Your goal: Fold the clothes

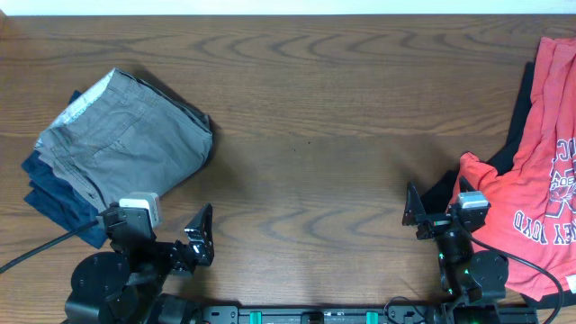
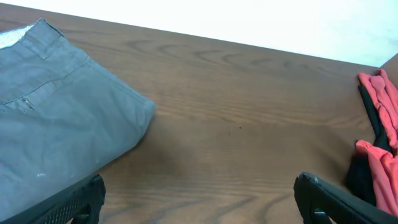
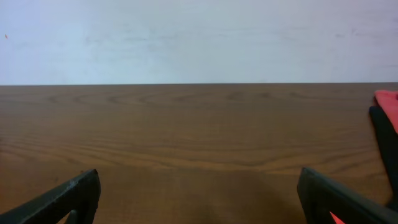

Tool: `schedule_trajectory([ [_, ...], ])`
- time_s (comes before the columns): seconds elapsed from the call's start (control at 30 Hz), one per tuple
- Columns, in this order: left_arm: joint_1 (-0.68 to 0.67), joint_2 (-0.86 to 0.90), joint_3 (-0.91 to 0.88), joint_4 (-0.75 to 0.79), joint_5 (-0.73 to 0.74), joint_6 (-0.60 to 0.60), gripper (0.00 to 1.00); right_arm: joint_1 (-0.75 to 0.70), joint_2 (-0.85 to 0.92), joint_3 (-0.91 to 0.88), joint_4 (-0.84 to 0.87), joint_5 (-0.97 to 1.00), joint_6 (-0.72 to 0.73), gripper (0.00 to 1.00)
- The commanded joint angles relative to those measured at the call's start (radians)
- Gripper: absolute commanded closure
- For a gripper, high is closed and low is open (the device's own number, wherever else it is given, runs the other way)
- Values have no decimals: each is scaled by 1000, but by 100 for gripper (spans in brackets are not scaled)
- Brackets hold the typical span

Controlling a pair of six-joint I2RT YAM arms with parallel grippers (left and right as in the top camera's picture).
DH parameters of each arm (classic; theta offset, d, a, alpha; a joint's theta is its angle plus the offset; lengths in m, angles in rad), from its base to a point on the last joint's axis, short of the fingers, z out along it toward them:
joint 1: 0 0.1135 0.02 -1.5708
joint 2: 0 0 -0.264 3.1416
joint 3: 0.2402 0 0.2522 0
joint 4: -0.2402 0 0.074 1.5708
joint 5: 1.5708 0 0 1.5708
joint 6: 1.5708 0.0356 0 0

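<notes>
The folded grey shorts [image 1: 126, 135] lie at the left on top of the dark navy trousers [image 1: 49, 193]; the shorts also fill the left of the left wrist view [image 2: 56, 124]. The red white-printed T-shirt [image 1: 544, 153] lies crumpled at the right edge over a black garment [image 1: 439, 191]; both show in the left wrist view [image 2: 380, 99] [image 2: 360, 177]. My left gripper [image 1: 162, 229] [image 2: 199, 199] is open and empty, just in front of the shorts. My right gripper [image 1: 445, 211] [image 3: 199, 193] is open and empty, beside the T-shirt's left edge.
The wooden table [image 1: 306, 108] stretches bare between the two piles. Its far edge meets a white wall in the right wrist view [image 3: 199, 84]. The arm bases and cables sit along the front edge.
</notes>
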Motion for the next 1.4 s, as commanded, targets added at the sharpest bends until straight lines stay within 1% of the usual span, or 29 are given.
schedule_trajectory([
  [0.0,-3,-3,-4,4,-8,-9,2,8,-6,-1,-4,-10,-19,1],
  [0.73,-3,-4,-6,3,-8,-9,2,8,-6,-1,-3,-10,-19,1],
  [0.8,7,-9,-6,-18,-13,-2,2,8,-6,-1,-3,-10,-19,1],
  [0.9,56,-28,-20,-80,-72,22,2,8,-6,-1,-3,-10,-19,1],
  [1.0,117,-72,-92,-85,-95,44,2,8,-6,-1,-3,-10,-19,1],
  [1.1,165,-145,-211,-28,-95,90,2,8,-6,-1,-3,-10,-19,1],
  [1.17,190,-208,-310,44,-95,112,2,8,-6,-1,-3,-10,-19,1],
  [1.37,232,-372,-585,305,-95,113,2,8,-6,-1,-3,-10,-19,1],
])
